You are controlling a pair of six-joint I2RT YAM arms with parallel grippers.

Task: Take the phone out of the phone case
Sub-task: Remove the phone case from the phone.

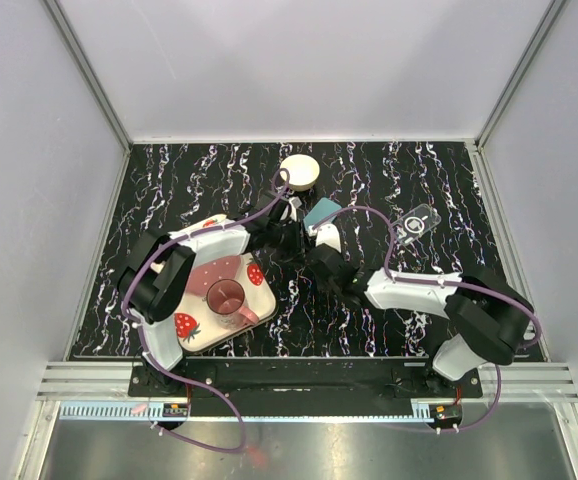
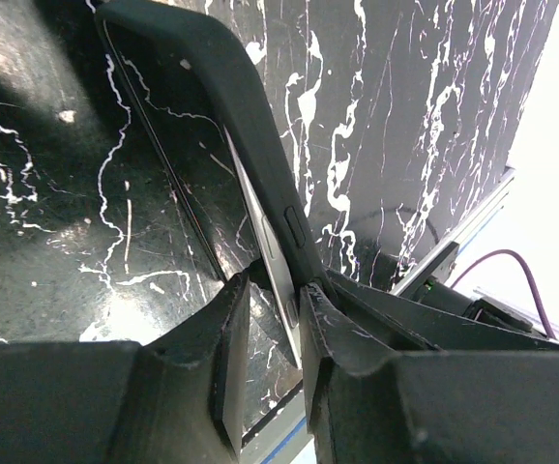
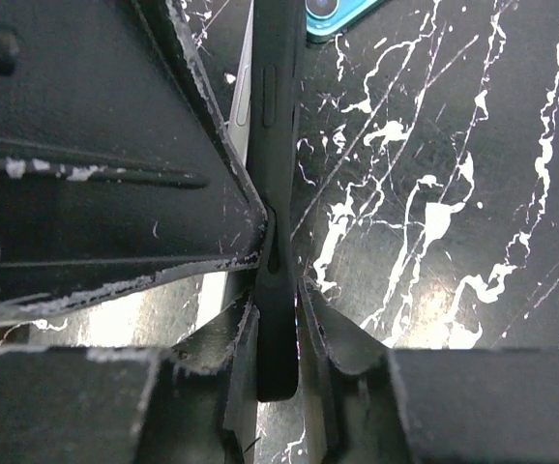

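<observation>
My right gripper pinching phone case edge. My left gripper pinching phone rim, it seems. Both held above tabletop. 1 phone side peeled out; full separation left.

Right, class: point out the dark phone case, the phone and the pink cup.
dark phone case [image 3: 278, 290]: right wrist view, clamped edge.
phone [image 2: 258, 232]: left wrist view, silver side frame.
pink cup [image 1: 227, 296]: top view, inside.

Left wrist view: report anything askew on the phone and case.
The phone's silver edge stands clear of the dark case near the left gripper, while farther up it sits inside. That fits mid-removal; no damage is visible.
</observation>
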